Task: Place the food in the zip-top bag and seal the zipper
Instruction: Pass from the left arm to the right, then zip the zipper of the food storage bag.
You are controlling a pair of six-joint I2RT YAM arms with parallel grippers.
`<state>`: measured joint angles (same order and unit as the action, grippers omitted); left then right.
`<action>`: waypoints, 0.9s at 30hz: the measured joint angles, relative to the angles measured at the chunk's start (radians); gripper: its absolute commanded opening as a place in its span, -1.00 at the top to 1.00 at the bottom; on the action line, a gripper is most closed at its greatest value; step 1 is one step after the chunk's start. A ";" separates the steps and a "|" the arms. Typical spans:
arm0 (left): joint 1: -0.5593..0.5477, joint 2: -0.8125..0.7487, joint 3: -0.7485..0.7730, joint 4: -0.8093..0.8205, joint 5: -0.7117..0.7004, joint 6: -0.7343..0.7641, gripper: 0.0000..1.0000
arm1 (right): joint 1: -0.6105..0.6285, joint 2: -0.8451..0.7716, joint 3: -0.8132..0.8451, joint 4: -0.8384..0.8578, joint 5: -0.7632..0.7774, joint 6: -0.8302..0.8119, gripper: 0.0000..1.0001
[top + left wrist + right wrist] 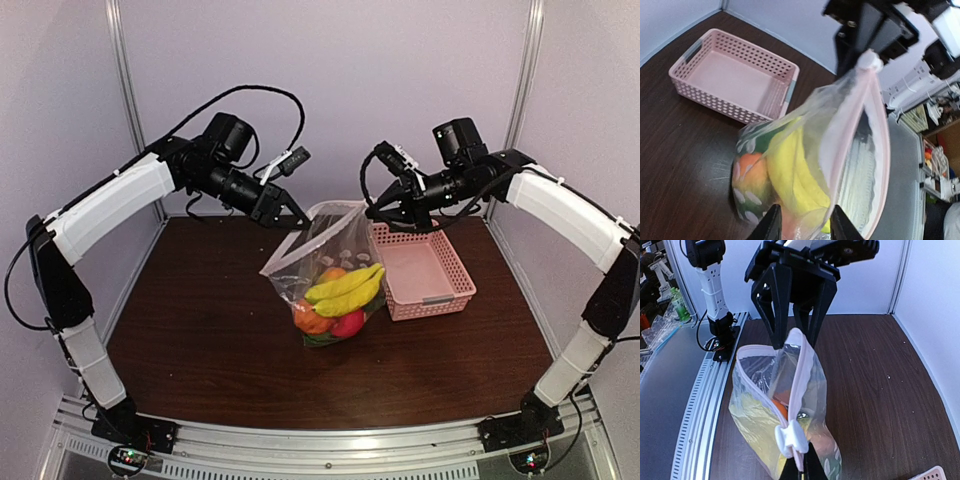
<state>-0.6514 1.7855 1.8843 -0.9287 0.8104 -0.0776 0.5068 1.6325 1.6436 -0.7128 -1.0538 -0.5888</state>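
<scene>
One bag (322, 250) hangs between the two grippers, with its mouth edge uppermost and its lower end down at the table (200, 330). Several pieces of food sit inside, below both grippers:

- a banana bunch (345, 288) lies across the front;
- an orange (310, 320) and a red fruit (348, 323) lie under it;
- a green piece (762, 144) lies behind them.

The zipper (799, 375) runs along the top edge from one gripper to the other. Its two pink strips stand apart over most of their length, so the mouth is open. The white slider (789, 439) sits at the right gripper's end of the strip, directly at the fingertips.

The right gripper (370, 213) is closed on the zipper beside the slider. The left gripper (302, 222) is partway along the back rim of the mouth. Its fingers (771, 225) stand apart, with the rim of the bag between them. Whether either finger touches the plastic cannot be told.

A pink basket (440, 300) lies on the table below the right gripper, on its outer side and just beside the bag.
</scene>
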 measured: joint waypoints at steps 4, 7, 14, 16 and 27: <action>-0.009 -0.116 -0.149 0.117 -0.164 0.009 -0.56 | 0.042 -0.018 0.059 -0.005 0.116 0.129 1.00; -0.060 -0.293 -0.339 0.260 -0.297 0.013 -0.60 | 0.064 -0.014 0.090 -0.037 0.185 0.195 1.00; -0.182 -0.460 -0.457 0.656 -0.427 -0.007 -0.52 | 0.076 0.032 0.153 -0.139 0.259 0.279 1.00; -0.193 -0.420 -0.439 0.706 -0.433 -0.018 -0.51 | 0.076 0.032 0.166 -0.166 0.278 0.291 1.00; -0.293 -0.258 -0.388 0.757 -0.533 -0.039 -0.45 | 0.106 0.027 0.265 -0.240 0.329 0.354 1.00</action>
<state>-0.9440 1.5276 1.4963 -0.1719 0.2771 -0.1169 0.6132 1.6592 1.9087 -0.9531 -0.7246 -0.2348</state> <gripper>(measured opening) 0.754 0.001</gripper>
